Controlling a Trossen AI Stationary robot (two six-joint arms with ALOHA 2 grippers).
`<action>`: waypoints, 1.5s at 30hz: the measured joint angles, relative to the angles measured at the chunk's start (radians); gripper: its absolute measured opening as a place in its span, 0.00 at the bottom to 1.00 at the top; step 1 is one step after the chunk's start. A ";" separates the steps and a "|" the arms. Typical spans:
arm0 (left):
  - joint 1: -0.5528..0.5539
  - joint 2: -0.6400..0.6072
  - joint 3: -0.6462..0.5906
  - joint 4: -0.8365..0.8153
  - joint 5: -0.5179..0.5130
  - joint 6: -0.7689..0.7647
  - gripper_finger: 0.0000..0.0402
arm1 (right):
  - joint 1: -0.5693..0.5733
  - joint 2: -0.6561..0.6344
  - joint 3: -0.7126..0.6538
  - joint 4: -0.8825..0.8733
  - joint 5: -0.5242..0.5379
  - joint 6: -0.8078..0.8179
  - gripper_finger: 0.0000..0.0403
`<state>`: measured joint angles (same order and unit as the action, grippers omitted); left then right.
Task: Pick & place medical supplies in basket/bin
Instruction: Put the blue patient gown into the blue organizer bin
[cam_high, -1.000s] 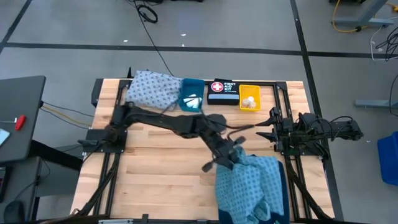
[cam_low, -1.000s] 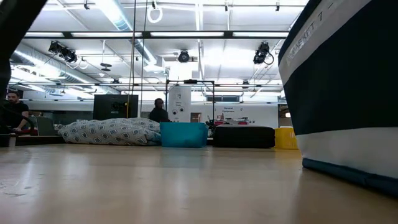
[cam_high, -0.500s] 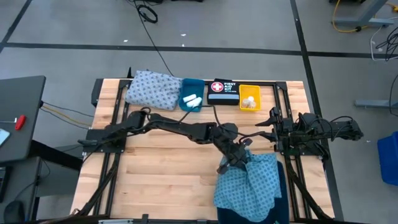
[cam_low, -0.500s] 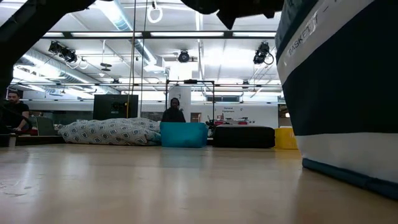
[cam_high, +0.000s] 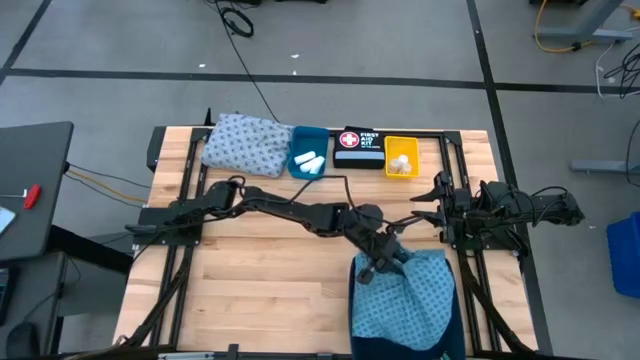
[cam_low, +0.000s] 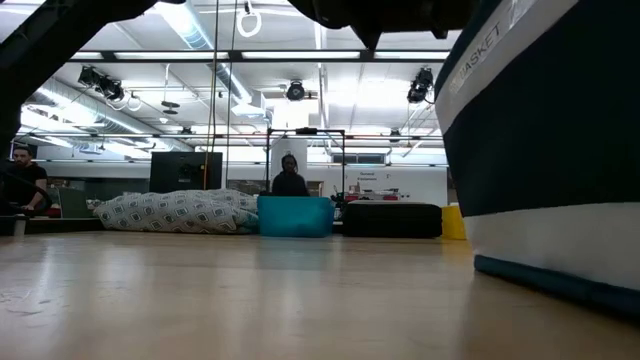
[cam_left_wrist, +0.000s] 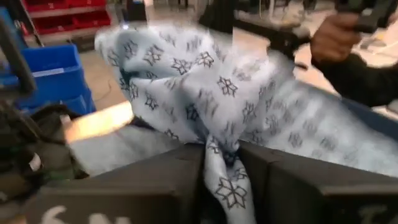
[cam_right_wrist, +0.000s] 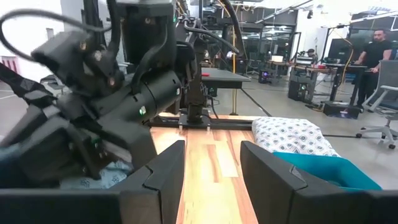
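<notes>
The teal patterned cloth (cam_high: 405, 300) lies spread over the dark basket (cam_high: 455, 325) at the table's near right. My left gripper (cam_high: 375, 263) reaches across from the left and is shut on the cloth at the basket's far left corner. A whitish-blue cloth (cam_high: 245, 145) lies flat at the far left. White rolls (cam_high: 309, 160) lie in a teal bin (cam_high: 306, 140), and small pale vials (cam_high: 401, 162) in a yellow bin (cam_high: 401, 146). My right gripper (cam_right_wrist: 211, 174) waits open at the right edge. My left gripper pinches a gathered fold of the teal cloth (cam_left_wrist: 220, 163) between its two fingers. It comes from the table's left, slanting slightly down. The cloth fans out beyond the fingers and rests slack on the basket.
A black first-aid kit (cam_high: 358, 148) stands between the two bins along the far edge. In the low view the basket's dark wall (cam_low: 560, 150) fills the right side. Bare wood lies at the table's middle and near left. People show in the room behind.
My left gripper has gone down toward the basket and slightly to the right, still on the teal cloth. The cloth, which hung and spilled past the basket's left side, has sunk and now lies gathered within the basket's outline.
</notes>
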<state>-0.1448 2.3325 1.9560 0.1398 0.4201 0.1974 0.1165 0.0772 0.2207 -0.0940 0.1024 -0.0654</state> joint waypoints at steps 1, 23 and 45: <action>0.000 0.000 0.000 0.016 0.003 -0.006 0.19 | 0.000 0.000 0.000 0.000 0.000 0.000 0.40; -0.035 -0.076 0.000 0.053 -0.081 0.105 0.55 | 0.000 0.001 0.000 -0.006 0.000 0.008 0.40; -0.135 -0.058 -0.001 -0.375 -0.308 0.173 0.01 | 0.000 0.001 0.000 -0.007 0.051 0.027 0.40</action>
<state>-0.2799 2.2746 1.9553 -0.2350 0.1123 0.3704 0.1167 0.0784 0.2207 -0.1010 0.1536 -0.0380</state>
